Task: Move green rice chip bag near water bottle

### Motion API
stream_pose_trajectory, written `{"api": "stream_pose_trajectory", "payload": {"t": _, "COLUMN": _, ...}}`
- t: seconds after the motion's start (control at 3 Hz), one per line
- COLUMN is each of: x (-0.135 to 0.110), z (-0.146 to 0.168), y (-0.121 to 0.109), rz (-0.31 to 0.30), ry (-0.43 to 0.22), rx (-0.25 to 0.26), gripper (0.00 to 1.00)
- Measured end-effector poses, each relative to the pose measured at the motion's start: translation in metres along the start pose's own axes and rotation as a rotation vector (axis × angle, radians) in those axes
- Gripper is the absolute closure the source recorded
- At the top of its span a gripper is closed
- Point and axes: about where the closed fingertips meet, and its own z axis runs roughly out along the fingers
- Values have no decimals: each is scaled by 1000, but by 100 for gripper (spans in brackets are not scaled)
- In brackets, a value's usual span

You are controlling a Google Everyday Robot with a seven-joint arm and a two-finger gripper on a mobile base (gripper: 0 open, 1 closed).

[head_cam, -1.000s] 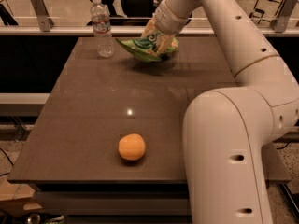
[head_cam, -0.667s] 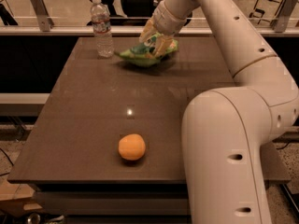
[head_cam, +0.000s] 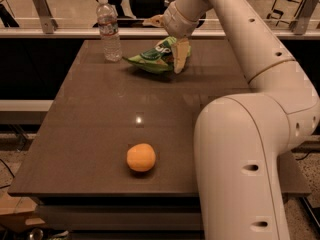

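The green rice chip bag [head_cam: 151, 60] lies on the far part of the dark table [head_cam: 100, 114], just right of the water bottle [head_cam: 109, 30], which stands upright near the table's back edge. A small gap separates bag and bottle. My gripper [head_cam: 167, 38] is right over the bag's right end and is open. One finger [head_cam: 181, 55] points down beside the bag's right end and touches or nearly touches it. The other finger [head_cam: 152, 20] sticks out to the left above the bag.
A round orange fruit [head_cam: 141, 157] sits near the table's front edge. My white arm [head_cam: 250, 149] fills the right side of the view. A rail with metal posts [head_cam: 40, 4] runs behind the table.
My gripper was partly open around the bag and has opened wider. The bag has settled onto the table a little closer to the bottle.
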Motion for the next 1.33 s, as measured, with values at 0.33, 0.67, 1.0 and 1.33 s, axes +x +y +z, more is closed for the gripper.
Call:
{"api": "stream_pose_trajectory", "payload": {"t": 0.33, "x": 1, "z": -8, "y": -1, "rz": 6, "ry": 25, "rx": 16, "gripper": 0}}
{"api": "stream_pose_trajectory", "payload": {"t": 0.67, "x": -2, "z": -22, "y": 3, "rz": 10, "ry": 61, "rx": 44, "gripper": 0}}
{"api": "stream_pose_trajectory", "payload": {"t": 1.0, "x": -9, "z": -38, "y": 15, "rz": 0, "ry": 74, "rx": 97, "gripper": 0}}
{"api": "stream_pose_trajectory", "payload": {"t": 1.33, "x": -15, "z": -49, "y": 32, "rz": -33, "ry": 65, "rx": 167, "gripper": 0}}
